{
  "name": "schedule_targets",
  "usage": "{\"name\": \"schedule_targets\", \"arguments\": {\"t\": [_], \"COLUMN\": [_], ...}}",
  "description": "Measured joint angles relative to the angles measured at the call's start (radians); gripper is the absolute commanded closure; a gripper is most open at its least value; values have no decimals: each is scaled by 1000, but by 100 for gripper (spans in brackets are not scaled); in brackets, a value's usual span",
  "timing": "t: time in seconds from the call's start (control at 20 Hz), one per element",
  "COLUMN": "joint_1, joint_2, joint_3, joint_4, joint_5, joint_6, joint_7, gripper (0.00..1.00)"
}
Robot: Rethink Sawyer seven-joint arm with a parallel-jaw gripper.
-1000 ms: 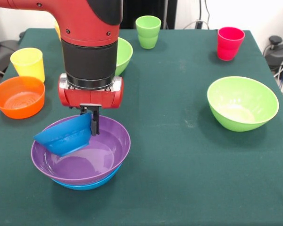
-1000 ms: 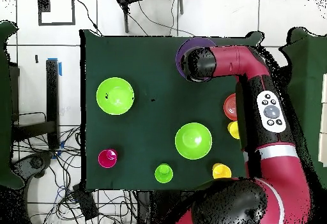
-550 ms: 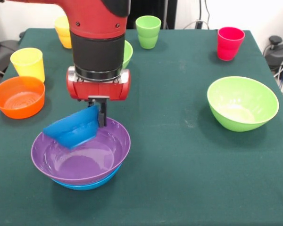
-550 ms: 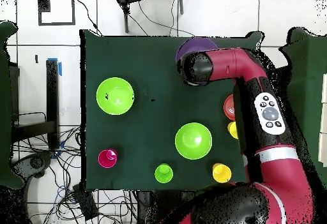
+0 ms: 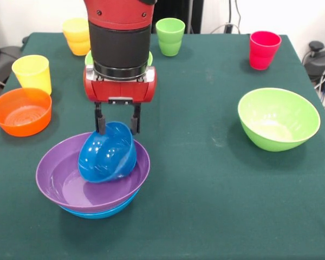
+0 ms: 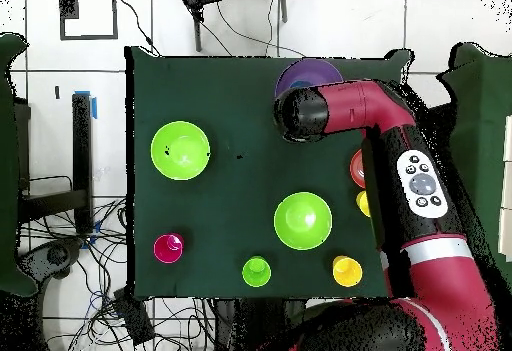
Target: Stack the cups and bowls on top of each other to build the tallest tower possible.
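Since a second ago the small blue bowl (image 5: 107,151) has swung round — its opening now faces the camera instead of showing its side — and the tool (image 5: 117,125), one finger either side of its far rim and wide open, has drifted back from the purple bowl (image 5: 70,187). It rests tipped inside the purple bowl, axis near level, so I judge it not yet nested flat.

A red and black arm's gripper (image 5: 117,125) stood open at the small blue bowl's upper rim, one finger (image 5: 99,120) on each side, the bowl tilted over the wide purple bowl (image 5: 92,174), which sat nested in a large blue bowl (image 5: 100,212). At nine o'clock stood an orange bowl (image 5: 21,111) and yellow cup (image 5: 32,73); at three, a light green bowl (image 5: 278,118); toward one, a red cup (image 5: 264,50); at twelve, a light green cup (image 5: 170,36).
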Motion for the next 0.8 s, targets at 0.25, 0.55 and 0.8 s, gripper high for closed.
{"name": "schedule_targets", "arguments": {"t": [0.25,0.55,0.8], "joint_1": [0,0,0], "joint_2": [-10,-10,-10], "joint_3": [0,-1,-3], "joint_4": [12,18,22], "joint_5": [0,0,0], "joint_6": [0,0,0], "joint_7": [0,0,0], "gripper": [0,0,0]}}
